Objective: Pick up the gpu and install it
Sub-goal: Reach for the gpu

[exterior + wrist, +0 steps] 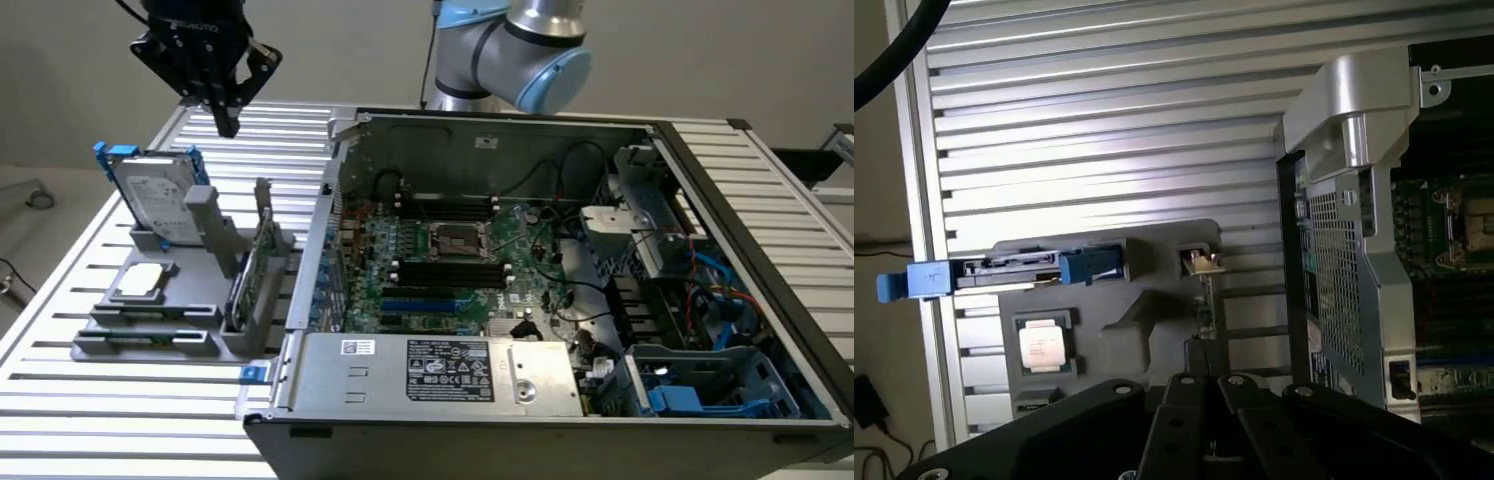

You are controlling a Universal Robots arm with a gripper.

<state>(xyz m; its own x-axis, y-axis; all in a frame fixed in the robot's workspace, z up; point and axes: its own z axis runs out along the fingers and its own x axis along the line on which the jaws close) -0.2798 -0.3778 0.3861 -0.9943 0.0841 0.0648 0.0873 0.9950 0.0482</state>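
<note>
Clenched shut on nothing, my gripper (pixel 224 118) hangs in the air at the far end of the exterior view's left, fingertips pointing down over the far part of the slatted surface (pixel 80 330). It touches nothing. My arm (pixel 527 50) shows as a silver and pale blue joint beyond the far wall of the open computer case (pixel 534 260). The links between that joint and my gripper are cut off by the picture's edge.

The gpu (pixel 247 285) stands on edge in a grey holder (pixel 147 335), just beside the case's left wall, nearer than my gripper and well below it. I see it almost edge-on, so its shroud is hard to make out. In the same holder a hard drive (pixel 150 200) with blue rails stands upright at the far end. A small square chip (pixel 143 281) lies flat near the middle.

In the wrist view, my gripper (pixel 1204 400) shows as black fingers drawn together with nothing between them. Past the fingertips the gpu (pixel 1204 300) appears as a thin line, edge-on in its slot in the holder (pixel 1144 320); its end closest to me is hidden behind my fingers. The hard drive (pixel 1014 275) and the chip (pixel 1044 345) sit on the side of the gpu away from the case (pixel 1344 250), whose perforated wall stands just beside the holder.
</note>
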